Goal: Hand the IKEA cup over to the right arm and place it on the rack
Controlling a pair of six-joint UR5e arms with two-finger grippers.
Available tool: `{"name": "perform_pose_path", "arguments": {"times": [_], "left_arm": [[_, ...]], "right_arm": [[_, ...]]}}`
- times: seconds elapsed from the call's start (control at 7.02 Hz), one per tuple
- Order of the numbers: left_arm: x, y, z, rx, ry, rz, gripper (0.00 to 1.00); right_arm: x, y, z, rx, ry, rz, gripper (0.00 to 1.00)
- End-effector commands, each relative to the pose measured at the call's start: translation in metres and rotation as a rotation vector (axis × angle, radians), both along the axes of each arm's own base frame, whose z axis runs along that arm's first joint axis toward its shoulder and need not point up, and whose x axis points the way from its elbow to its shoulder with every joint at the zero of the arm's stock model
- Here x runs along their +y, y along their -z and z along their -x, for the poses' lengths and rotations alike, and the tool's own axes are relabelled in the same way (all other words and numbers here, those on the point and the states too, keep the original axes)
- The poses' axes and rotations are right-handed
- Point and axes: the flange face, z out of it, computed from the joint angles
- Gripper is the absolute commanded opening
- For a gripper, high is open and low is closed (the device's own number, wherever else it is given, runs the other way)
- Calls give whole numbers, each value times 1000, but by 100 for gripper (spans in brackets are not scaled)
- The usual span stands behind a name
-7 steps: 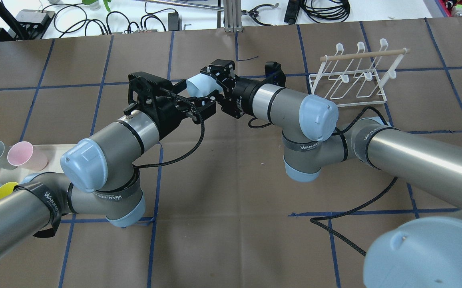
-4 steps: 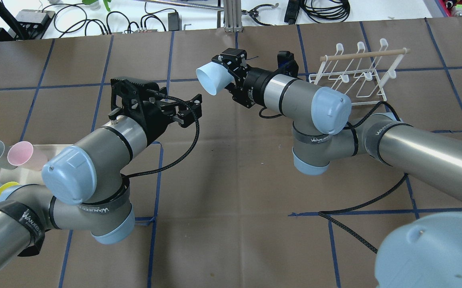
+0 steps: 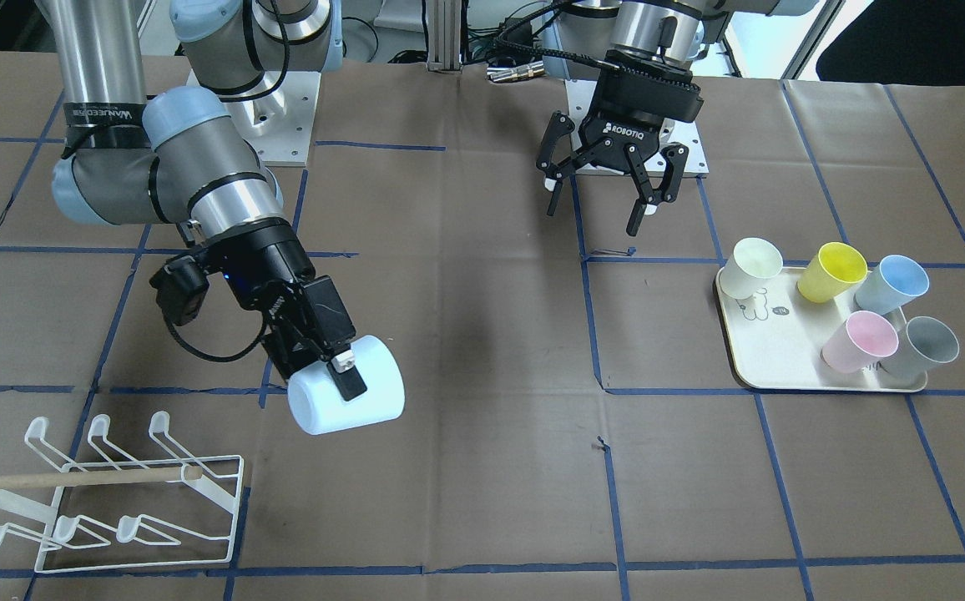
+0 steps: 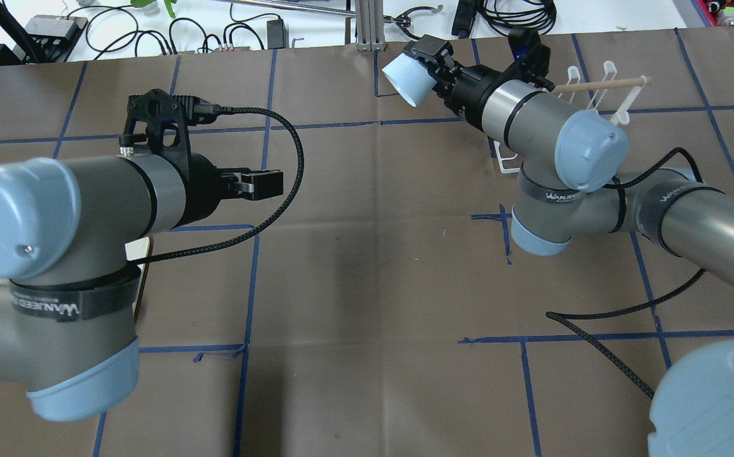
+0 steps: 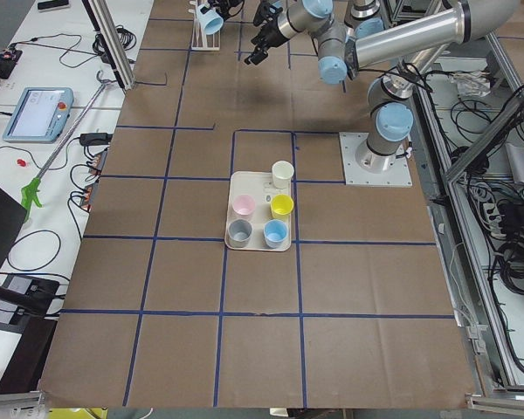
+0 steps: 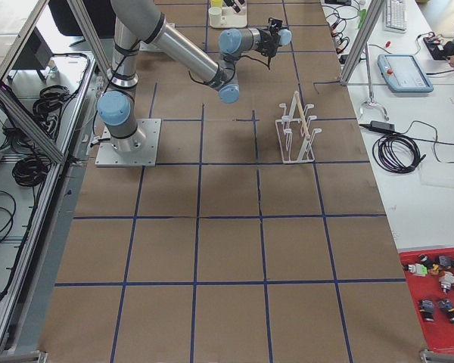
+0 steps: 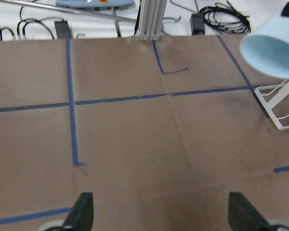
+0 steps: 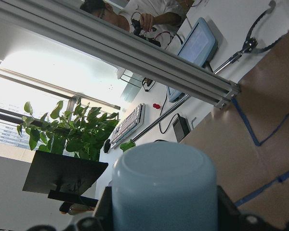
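Aloft near the rack [image 3: 73, 480], the pale blue cup [image 3: 370, 405] lay sideways above the table [image 3: 491, 467], my right jaws clamped across its wall; my left jaws hung spread and empty. It seemed light, stiff, slick plastic; a mid-wall hold suited it.

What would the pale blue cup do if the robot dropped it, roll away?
Probably roll: the cup is round and held sideways. Likely in a curve, since it tapers. Seems stiff: undented in the grip.

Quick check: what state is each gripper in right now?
Left gripper: open, holding nothing.
Right gripper: shut on the pale blue cup.
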Motion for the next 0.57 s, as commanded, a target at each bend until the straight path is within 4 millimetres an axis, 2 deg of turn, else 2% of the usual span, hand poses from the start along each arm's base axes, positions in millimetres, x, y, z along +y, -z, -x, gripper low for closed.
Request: {"name": "perform_pose_path", "arguments": {"times": [0.0,0.14,0.43], "left_arm": [[-17,-44,-3,-41,-55,-243,100],[-37,-63,-3,-49,-82,-350,100],[-83,-93,-8,-144,-105,-527,100]], "right_arm": [[-9,-4,35,357,15,180,33],[-13,-4,49,479,34,220,29],[-19,-8,80,685,90,319,29]]}}
